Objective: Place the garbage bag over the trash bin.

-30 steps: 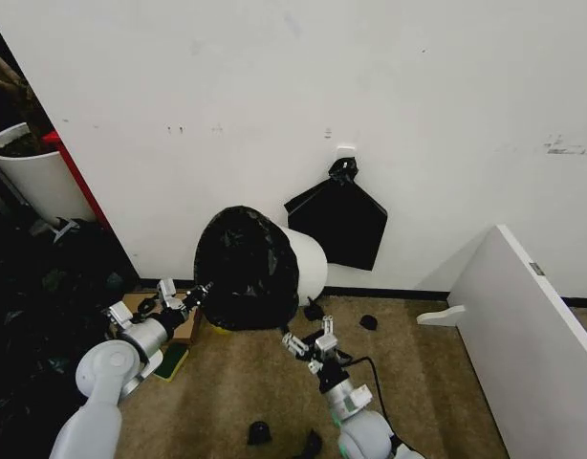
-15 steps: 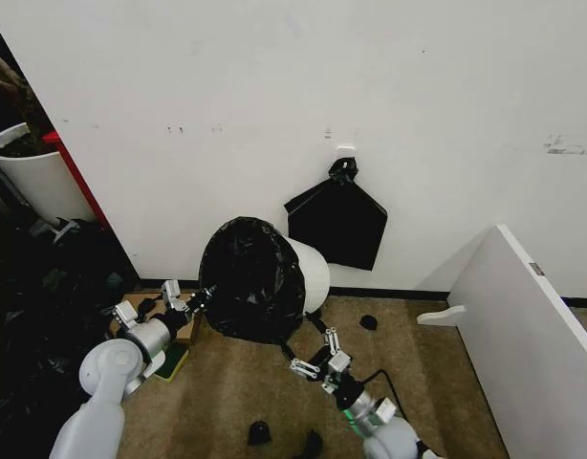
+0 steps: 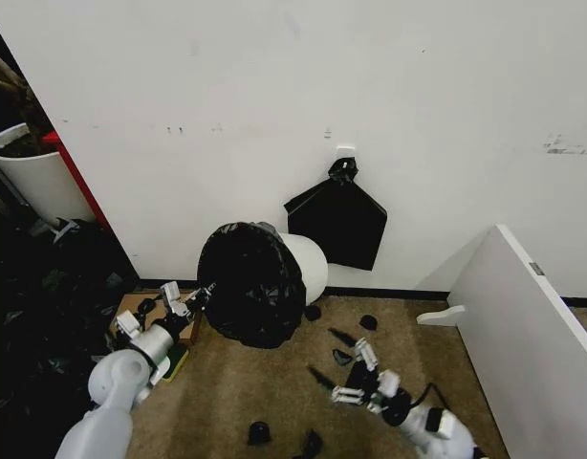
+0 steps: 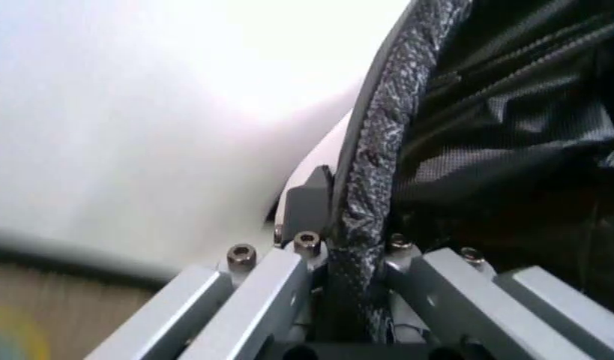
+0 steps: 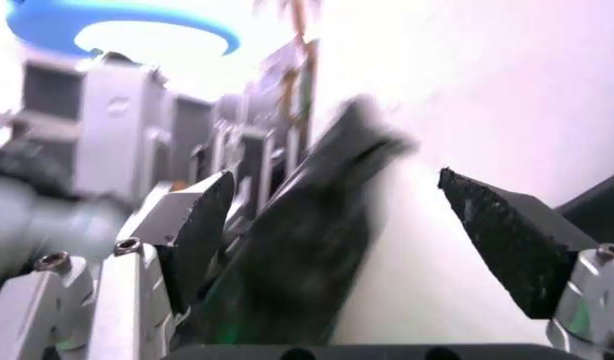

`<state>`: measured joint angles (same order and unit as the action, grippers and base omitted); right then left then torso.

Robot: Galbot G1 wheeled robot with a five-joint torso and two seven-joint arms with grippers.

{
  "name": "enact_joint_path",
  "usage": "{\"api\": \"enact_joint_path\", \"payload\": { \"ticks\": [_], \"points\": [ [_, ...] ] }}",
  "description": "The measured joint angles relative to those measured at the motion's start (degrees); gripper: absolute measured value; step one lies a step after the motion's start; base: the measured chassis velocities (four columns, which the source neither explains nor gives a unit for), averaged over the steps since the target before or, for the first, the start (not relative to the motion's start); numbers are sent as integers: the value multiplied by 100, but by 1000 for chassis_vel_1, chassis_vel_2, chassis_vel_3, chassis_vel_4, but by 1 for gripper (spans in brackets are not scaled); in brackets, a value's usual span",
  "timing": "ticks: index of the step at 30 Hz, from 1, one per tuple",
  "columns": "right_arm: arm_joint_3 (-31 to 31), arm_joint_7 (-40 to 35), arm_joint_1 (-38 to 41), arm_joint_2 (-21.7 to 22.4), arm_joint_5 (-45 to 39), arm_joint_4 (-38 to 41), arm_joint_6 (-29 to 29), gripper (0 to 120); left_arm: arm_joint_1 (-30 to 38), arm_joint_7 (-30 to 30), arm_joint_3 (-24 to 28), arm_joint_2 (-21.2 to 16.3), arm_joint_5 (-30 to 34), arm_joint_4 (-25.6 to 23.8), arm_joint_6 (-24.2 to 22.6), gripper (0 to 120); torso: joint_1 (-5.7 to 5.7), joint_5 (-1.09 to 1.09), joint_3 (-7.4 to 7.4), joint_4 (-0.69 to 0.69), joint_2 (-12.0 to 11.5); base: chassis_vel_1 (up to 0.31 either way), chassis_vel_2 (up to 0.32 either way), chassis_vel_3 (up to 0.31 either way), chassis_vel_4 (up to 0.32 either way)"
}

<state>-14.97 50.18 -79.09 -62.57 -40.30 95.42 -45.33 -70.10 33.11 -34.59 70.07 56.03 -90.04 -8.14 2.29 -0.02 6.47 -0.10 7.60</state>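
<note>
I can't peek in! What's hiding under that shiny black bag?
The garbage bag covers the trash bin's mouth; its white wall pokes out behind. The inside is hidden. The left pincer pinches the bag's edge.

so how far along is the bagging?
Done: the garbage bag already covers the mouth of the trash bin, which is tipped on its side. In hand: the left gripper pinches the bag's edge at the rim. The right gripper is open, off the bag. Left: standing the bin upright.
</note>
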Motion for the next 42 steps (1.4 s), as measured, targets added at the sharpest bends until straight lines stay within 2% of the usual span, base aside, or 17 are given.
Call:
{"api": "enact_joint_path", "payload": {
  "ticks": [1, 3, 7, 10, 13, 15, 16, 19, 20, 21, 23, 27, 30, 34, 36, 38, 42],
  "points": [
    [-105, -106, -35, 1, -153, 157, 44, 79, 61, 625, 85, -11, 73, 401, 749, 0, 0, 1, 0, 1, 0, 0, 0, 0, 0],
    [-252, -407, -65, -17, -236, 467, 112, 80, 227, 1836, 171, -14, 228, 1264, 1736, 0, 0, -2, 0, 0, 0, 0, 0, 0, 0],
    [-178, -1027, -65, -27, -9, 742, 215, 80, 261, 2351, 183, 2, 287, 1586, 1883, 0, 0, -2, 0, 2, 0, 0, 0, 0, 0],
    [123, -2457, -65, -42, 737, 1060, 533, 79, 270, 2567, 206, 3, 212, 1638, 1903, 0, 0, -1, 0, 1, 0, 0, 0, 0, 0],
    [476, -3414, -30, -71, 1204, 1256, 931, 79, 262, 2554, 260, -5, 115, 1543, 1893, 0, 0, -1, 0, 1, 0, 0, 0, 0, 0],
    [645, -4021, 22, -132, 1619, 1345, 1150, 80, 178, 2144, 348, -31, -228, 1316, 1887, 0, 0, 0, 0, -1, 0, 0, 0, 0, 0],
    [645, -4021, 22, -132, 1619, 1345, 1150, 80, 178, 2144, 348, -31, -228, 1316, 1887, 0, 0, 0, 0, -1, 0, 0, 0, 0, 0],
    [789, -4950, 113, -242, 2039, 1518, 1441, 86, -76, 750, 591, -123, -716, 656, 1699, 0, 0, -2, 0, 1, 0, 0, 0, 0, 0],
    [793, -5156, 147, -284, 2163, 1557, 1484, 92, -203, -138, 676, -196, -823, 265, 1510, 0, 0, -4, 0, 0, 0, 0, 0, 0, 0],
    [793, -5156, 147, -284, 2163, 1557, 1484, 92, -203, -138, 676, -196, -823, 265, 1510, 0, 0, -4, 0, 0, 0, 0, 0, 0, 0],
    [706, -5361, 182, -368, 2535, 1578, 1482, 97, -379, -1620, 770, -313, -826, -392, 1015, 0, 0, 1, 0, 1, 0, 0, 0, 0, 0],
    [588, -5484, 100, -438, 3119, 1665, 1386, 98, -516, -3455, 900, -357, -408, -1458, -228, 0, 0, 2, 0, 3, 0, 0, 0, 0, 0],
    [584, -5570, 14, -441, 3230, 1742, 1401, 98, -526, -4017, 932, -319, -91, -1835, -924, 0, 0, -3, 0, -3, 0, 0, 0, 0, 0],
    [646, -5843, 18, -432, 3468, 1758, 1503, 98, -550, -5553, 884, -173, 999, -2518, -2682, 0, 0, -1, 0, 3, 0, 0, 0, 0, 0],
    [654, -5880, 25, -431, 3493, 1754, 1527, 98, -551, -5675, 882, -163, 1080, -2571, -2847, 0, 0, -1, 0, 3, 0, 0, 0, 0, 0],
    [685, -6005, 29, -419, 3521, 1749, 1606, 98, -552, -6017, 925, -156, 1247, -2680, -3300, 0, 0, 0, 0, 1, 0, 0, 0, 0, 0],
    [753, -6118, 63, -407, 3518, 1691, 1687, 98, -570, -6475, 1065, -150, 1109, -2587, -3506, 0, 0, -1, 0, 1, 0, 0, 0, 0, 0]
  ]
}}
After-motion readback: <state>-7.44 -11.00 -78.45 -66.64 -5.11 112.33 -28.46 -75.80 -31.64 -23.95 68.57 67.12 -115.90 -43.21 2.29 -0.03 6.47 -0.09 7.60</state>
